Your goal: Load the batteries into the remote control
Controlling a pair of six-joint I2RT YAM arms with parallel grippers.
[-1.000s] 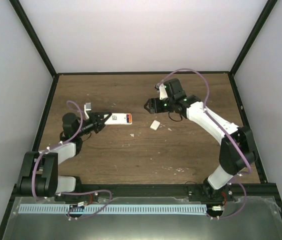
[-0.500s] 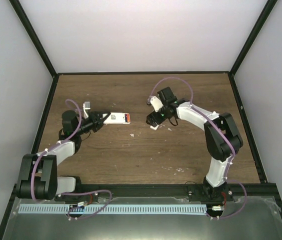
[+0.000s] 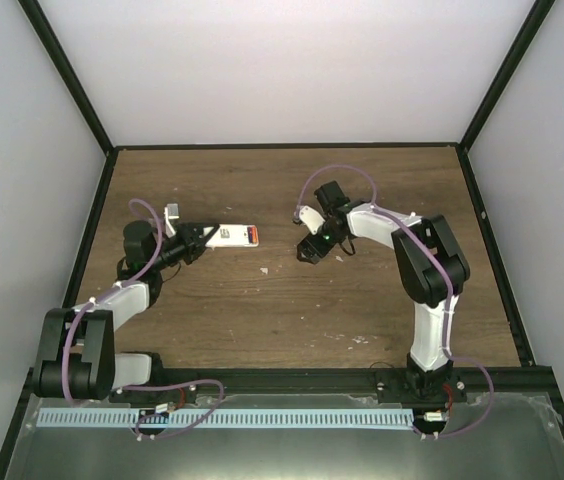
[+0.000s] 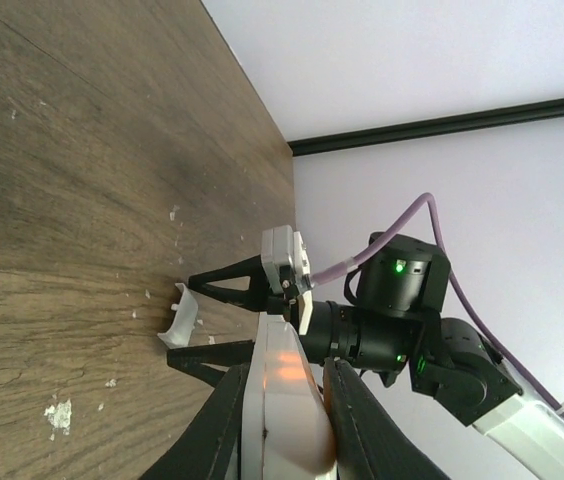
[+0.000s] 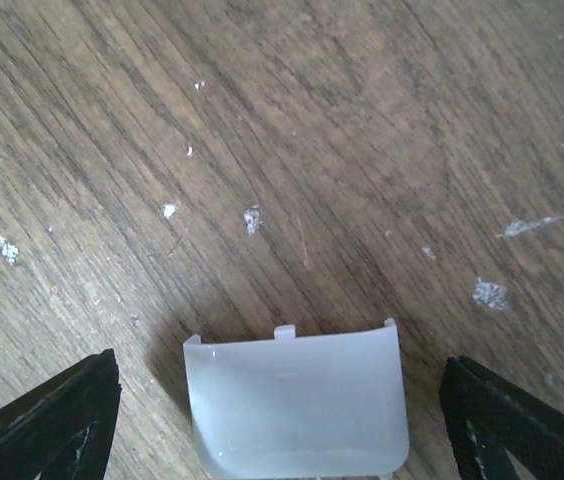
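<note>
**A:** Where does the loading stand?

**B:** My left fingers (image 3: pixel 202 238) are clamped on one end of the remote control (image 3: pixel 232 236). They hold it out toward the middle of the desk (image 3: pixel 262 320), left of centre in the overhead frame. An orange patch shows at its free right end, and I take that for the orange one of the batteries (image 3: pixel 255 236), seated in its bay. The purple one I cannot make out.

**A:** And your right side?

**B:** My right fingers (image 3: pixel 308 250) are spread wide and low over the white cover piece (image 5: pixel 297 405), just right of the remote in the overhead frame. In my wrist view the cover lies flat on the wood at bottom centre. One fingertip stands off each side, and neither touches it.

**A:** So which step is this?

**B:** By my reckoning, fetching the cover to shut the bay, if both cells are in.

**A:** What does the next move call for?

**B:** I drop a little and close squarely on the two side edges. The cover is thin and flat, so a shallow pinch may skid it along the grain. Then I carry it to the remote, tabs leading, while my left holds steady.
</note>
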